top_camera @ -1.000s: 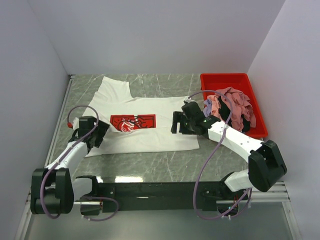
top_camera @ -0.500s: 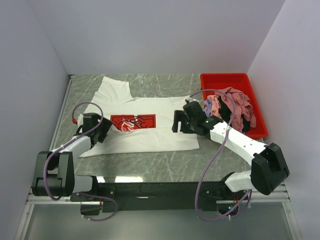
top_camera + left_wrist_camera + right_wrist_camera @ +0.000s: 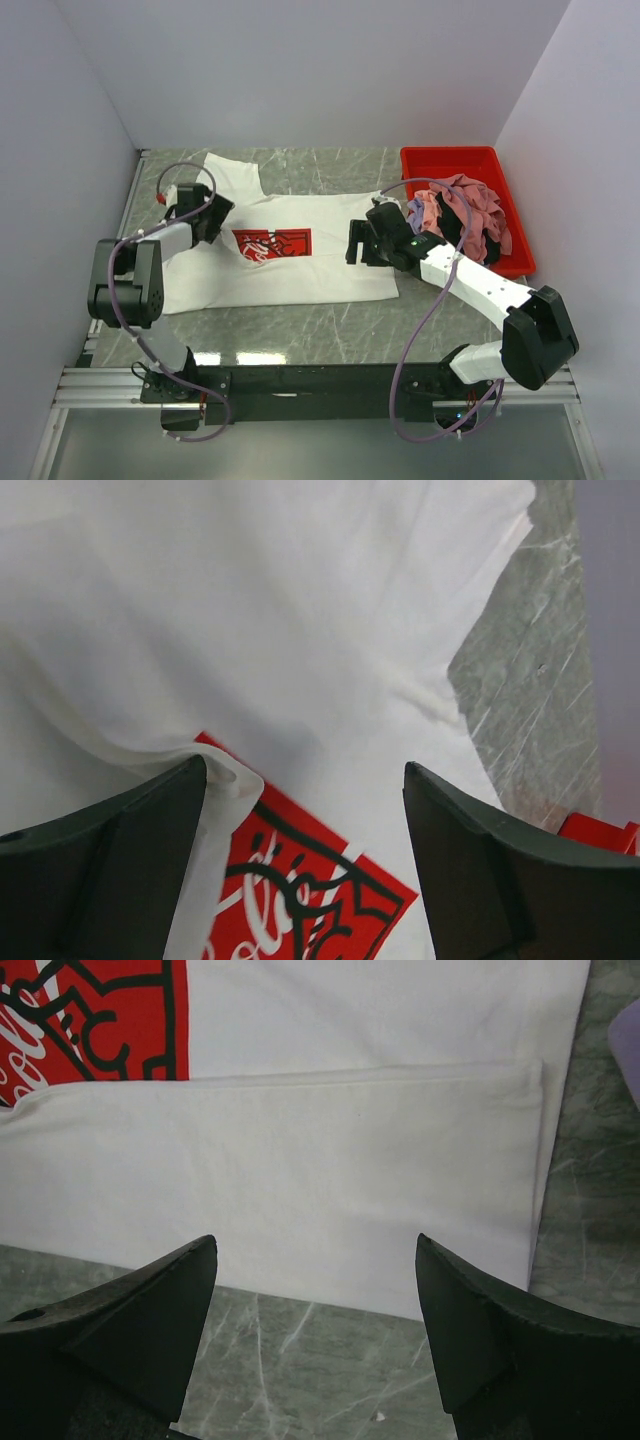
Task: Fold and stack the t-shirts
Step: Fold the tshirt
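Top and wrist views. The table (image 3: 330,335) carried one white t-shirt (image 3: 300,275) spread flat and sideways from centre towards 10 o'clock, its red print (image 3: 272,243) facing up. This placement probably served to keep it smooth for folding. A strip along its 6 o'clock edge appeared doubled over as far as the print, which suggests the first lengthwise fold was made. The red bin (image 3: 455,160) stood at 2 o'clock, holding the remaining t-shirts (image 3: 462,210) in a crumpled pink and lavender heap, unfolded and right beside the work area. The left fingers (image 3: 100,870) stood wide apart over the shirt's 9 o'clock end, one tip just beside a raised crease at the print's corner; whether it touched the cloth could not be told, and nothing was gripped. The right fingers (image 3: 120,1340) stood equally wide apart over the 3 o'clock end, above the doubled strip near the hem, and held nothing. The left arm moving while the right stays still suggests the left is working alone.
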Robot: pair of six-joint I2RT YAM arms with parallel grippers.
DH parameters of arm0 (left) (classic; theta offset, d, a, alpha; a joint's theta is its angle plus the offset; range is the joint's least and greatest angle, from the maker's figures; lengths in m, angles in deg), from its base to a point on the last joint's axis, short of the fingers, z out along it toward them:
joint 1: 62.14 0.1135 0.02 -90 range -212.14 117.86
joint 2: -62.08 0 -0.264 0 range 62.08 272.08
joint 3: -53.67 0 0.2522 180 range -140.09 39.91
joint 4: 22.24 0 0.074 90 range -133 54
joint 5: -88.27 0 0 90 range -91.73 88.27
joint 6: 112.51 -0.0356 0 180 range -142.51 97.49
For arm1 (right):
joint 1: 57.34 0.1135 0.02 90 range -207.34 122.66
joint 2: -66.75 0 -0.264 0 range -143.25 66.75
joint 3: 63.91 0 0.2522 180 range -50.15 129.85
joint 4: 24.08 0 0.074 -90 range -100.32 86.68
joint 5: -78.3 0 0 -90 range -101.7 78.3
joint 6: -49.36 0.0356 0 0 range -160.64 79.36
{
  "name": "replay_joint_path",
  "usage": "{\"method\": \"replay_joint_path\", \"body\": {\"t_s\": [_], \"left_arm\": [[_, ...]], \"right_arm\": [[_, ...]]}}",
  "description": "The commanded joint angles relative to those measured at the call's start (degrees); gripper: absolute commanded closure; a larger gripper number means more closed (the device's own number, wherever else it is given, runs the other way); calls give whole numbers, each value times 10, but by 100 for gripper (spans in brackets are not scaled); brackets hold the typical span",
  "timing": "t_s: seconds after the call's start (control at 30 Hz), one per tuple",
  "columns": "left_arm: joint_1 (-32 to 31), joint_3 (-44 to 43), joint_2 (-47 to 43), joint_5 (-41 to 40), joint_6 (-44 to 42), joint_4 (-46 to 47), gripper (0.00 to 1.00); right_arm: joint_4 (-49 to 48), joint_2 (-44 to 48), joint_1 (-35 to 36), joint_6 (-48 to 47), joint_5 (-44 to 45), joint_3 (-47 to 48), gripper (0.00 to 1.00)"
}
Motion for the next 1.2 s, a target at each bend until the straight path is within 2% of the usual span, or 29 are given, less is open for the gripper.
{"method": "replay_joint_path", "body": {"t_s": [0.0,0.03,0.2,0.4,0.6,0.87,1.0,1.07,1.17], "left_arm": [[-11,-74,26,-3,-24,-17,14],[-17,-87,35,-10,-31,-40,13],[-21,-103,32,-18,-38,-31,11],[-25,-123,8,-29,-67,-66,3],[-39,-46,-56,-17,-72,-70,1],[-99,16,-56,4,-50,-66,1],[-129,6,-27,-9,-22,-47,1],[-134,-25,-10,-16,-20,-50,0],[-143,-70,24,-68,-15,-70,1]], "right_arm": [[-3,22,-5,-4,18,6,14],[-2,23,-5,-4,20,6,14],[0,22,-5,-4,23,7,14],[2,24,-5,-4,18,5,14],[-4,33,-5,-4,17,-5,14],[-4,39,-6,-7,22,-9,13],[-5,37,-6,-7,25,-10,14],[-6,36,-5,-8,26,-11,14],[-7,33,-6,-5,25,-12,13]]}}
